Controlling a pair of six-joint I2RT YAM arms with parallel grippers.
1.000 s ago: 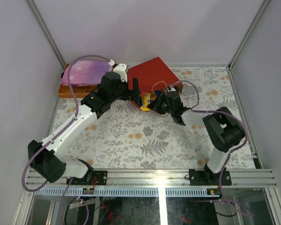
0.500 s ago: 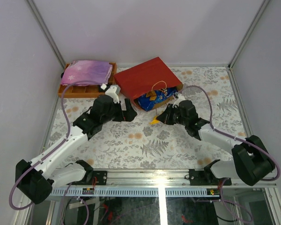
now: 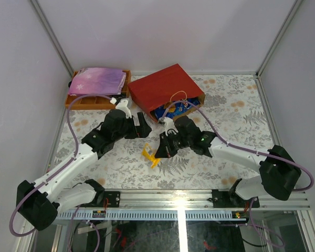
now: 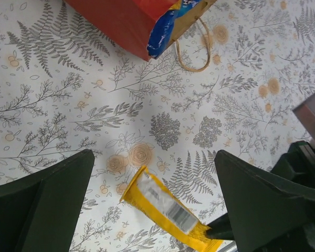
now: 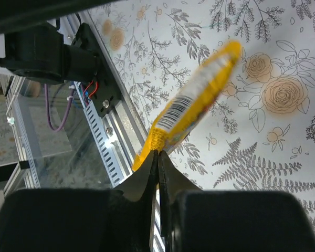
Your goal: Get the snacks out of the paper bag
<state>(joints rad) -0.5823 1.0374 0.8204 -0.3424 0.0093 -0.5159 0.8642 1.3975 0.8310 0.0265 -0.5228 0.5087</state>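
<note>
Holding, right gripper [image 3: 157, 152]: jaws pinched together on the end seam of a yellow packet [image 3: 149, 156]; in the right wrist view the same gripper [image 5: 157, 157] clamps the crimped edge and the packet [image 5: 199, 100] sticks out beyond it.
Change, packet: a second ago both grippers were crowded at the bag mouth. Half a second ago the packet was just in front of it. It now hangs over the open table [image 3: 199, 163], well apart from the bag and nearer the front rail.
Change, left gripper [image 3: 140, 125]: drawn back from the mouth, jaws spread wide with nothing in them; its wrist view looks down between the jaws [image 4: 153, 155] at the packet [image 4: 165, 212].
Meaning for the task: judged as one snack out, not yet released; whether it touches the table cannot be told.
Paper bag [image 3: 165, 86]: one, red, lying on its side at the back of the table, mouth towards the arms; also in the left wrist view [image 4: 115, 21].
Blue chip bag [image 3: 170, 110]: one, poking from the mouth [image 4: 160, 31] and not yet removed.
Small packets: one seen, the yellow one; any others inside are hidden.
Cord handle [image 4: 191, 52]: two loops seen, one at the upper edge of the bag's mouth, the other lying on the table.
Orange tray [image 3: 94, 102]: one, back left.
Starry pouch [image 3: 97, 80]: one, lying on the tray.
Arms: two.
</note>
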